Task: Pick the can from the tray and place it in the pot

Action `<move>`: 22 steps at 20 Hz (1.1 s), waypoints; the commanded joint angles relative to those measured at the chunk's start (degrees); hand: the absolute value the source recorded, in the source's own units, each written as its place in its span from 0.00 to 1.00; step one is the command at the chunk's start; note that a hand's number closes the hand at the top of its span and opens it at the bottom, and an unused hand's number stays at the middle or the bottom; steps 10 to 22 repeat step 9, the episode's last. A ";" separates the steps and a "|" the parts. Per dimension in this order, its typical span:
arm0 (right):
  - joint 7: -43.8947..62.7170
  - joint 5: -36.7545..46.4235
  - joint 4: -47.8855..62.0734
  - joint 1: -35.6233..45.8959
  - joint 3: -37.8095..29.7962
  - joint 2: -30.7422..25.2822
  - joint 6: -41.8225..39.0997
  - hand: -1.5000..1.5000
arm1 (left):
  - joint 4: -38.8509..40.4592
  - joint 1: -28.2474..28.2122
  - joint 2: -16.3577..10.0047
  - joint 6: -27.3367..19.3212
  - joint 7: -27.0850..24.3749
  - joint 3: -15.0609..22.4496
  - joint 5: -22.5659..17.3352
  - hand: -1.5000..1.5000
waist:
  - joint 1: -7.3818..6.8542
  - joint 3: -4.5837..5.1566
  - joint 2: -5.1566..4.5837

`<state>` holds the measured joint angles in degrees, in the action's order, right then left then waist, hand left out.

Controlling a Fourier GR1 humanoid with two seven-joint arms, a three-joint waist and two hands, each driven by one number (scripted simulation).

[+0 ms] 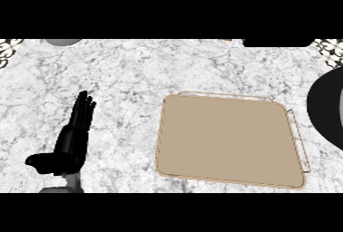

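Note:
A tan tray [227, 140] with thin metal handles lies on the marble counter right of centre, and nothing shows on it. No can is in view. At the right edge a dark curved rim shows part of the pot [323, 113], cut off by the frame. My left hand [72, 138] rests open at the lower left, fingers straight and pointing up, well left of the tray. My right hand is out of the picture.
A grey rounded object [64, 41] peeks in at the top left edge. A dark shape [278, 42] sits at the top right edge. Patterned corners [10, 47] mark the counter's back corners.

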<state>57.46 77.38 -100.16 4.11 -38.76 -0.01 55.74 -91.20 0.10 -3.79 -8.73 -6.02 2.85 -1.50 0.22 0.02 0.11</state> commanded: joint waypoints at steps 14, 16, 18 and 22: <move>13.39 1.60 -12.87 -19.06 4.67 0.02 10.44 0.00 | -0.89 -4.92 1.58 0.17 -2.88 1.98 1.22 0.50 | 0.30 -0.04 0.08; 13.39 1.60 -12.87 -19.06 4.67 0.02 10.44 0.00 | -0.89 -4.92 1.58 0.17 -2.88 1.98 1.22 0.50 | 0.30 -0.04 0.08; 13.39 1.60 -12.87 -19.06 4.67 0.02 10.44 0.00 | -0.89 -4.92 1.58 0.17 -2.88 1.98 1.22 0.50 | 0.30 -0.04 0.08; 13.39 1.60 -12.87 -19.06 4.67 0.02 10.44 0.00 | -0.89 -4.92 1.58 0.17 -2.88 1.98 1.22 0.50 | 0.30 -0.04 0.08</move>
